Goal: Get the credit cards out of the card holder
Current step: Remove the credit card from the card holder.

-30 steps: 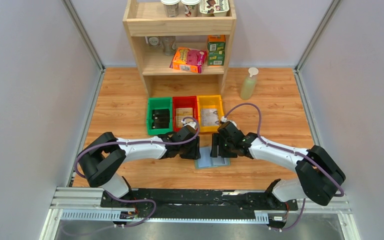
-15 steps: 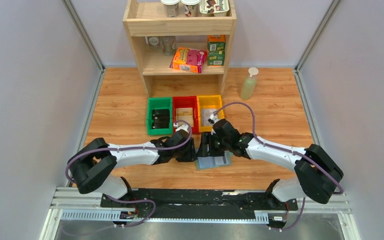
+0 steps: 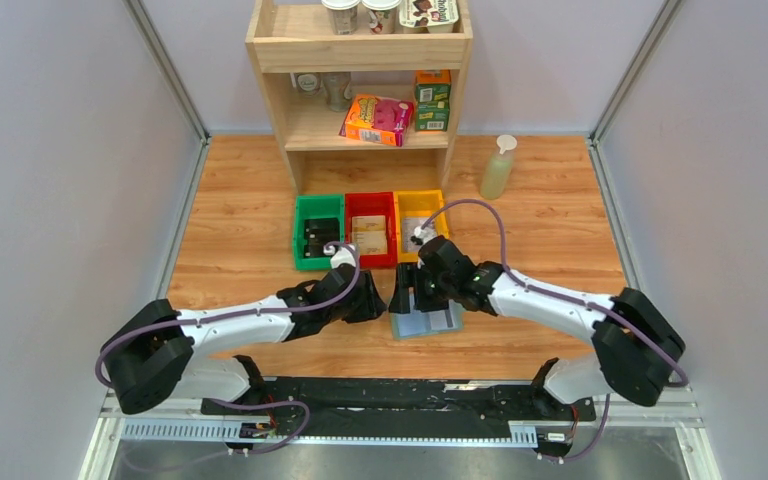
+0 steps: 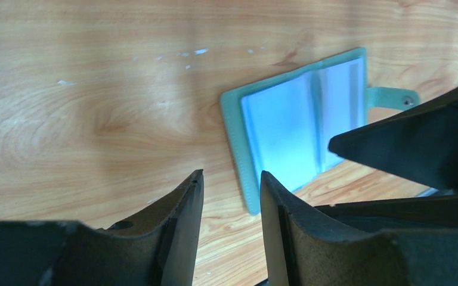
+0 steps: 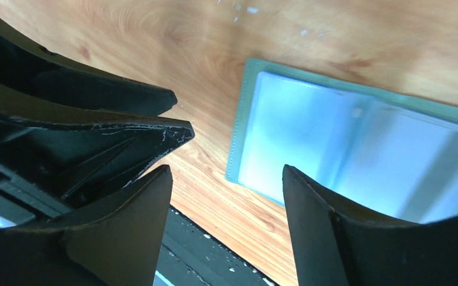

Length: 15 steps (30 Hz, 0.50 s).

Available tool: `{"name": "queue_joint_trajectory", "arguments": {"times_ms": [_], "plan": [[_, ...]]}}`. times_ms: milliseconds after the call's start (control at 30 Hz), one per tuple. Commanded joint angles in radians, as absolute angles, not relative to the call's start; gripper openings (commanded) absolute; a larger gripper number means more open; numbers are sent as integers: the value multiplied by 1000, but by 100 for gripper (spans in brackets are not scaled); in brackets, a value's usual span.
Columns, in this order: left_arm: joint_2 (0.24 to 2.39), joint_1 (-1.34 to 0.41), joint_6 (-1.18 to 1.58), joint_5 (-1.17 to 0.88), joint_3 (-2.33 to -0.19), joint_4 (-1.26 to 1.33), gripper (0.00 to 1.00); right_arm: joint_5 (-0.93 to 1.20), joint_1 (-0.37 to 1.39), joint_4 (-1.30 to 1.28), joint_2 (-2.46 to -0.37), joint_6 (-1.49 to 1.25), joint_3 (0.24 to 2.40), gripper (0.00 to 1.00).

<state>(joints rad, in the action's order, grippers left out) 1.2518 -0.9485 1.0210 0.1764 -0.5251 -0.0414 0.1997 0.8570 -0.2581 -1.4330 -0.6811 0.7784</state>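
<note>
While both arms reach low over the wooden table (image 3: pixel 240 215), the card holder (image 3: pixel 426 323) lies open and flat on it, pale blue sleeves facing up, closure tab (image 4: pixel 393 97) projecting from one side. Left gripper (image 3: pixel 368 300): fingers parted by a narrow gap, nothing between them, tips beside the holder's left edge. Right gripper (image 3: pixel 407 297): fingers spread wide, empty, over the holder's left part. Both grippers sit close together. Whether credit cards occupy the sleeves cannot be told. Green bin (image 3: pixel 320 199), red bin (image 3: pixel 371 197) and yellow bin (image 3: pixel 418 195) stand just beyond.
</note>
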Motion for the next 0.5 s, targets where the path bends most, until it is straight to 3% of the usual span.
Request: {"name": "queue_joint_trajectory", "arguments": {"times_ms": [0,100,467], "plan": [[1288,-953,956,150,-621,-32,49,-70,845,-463,-1298,-626,847,72],[1342,-954,943,120,-666,-32,54,-172,812,-534,-1269,-634,818,74],[1473,-954,950,40,-732,-6,56,-106,746,-483,-1334,-646,723,75]]}}
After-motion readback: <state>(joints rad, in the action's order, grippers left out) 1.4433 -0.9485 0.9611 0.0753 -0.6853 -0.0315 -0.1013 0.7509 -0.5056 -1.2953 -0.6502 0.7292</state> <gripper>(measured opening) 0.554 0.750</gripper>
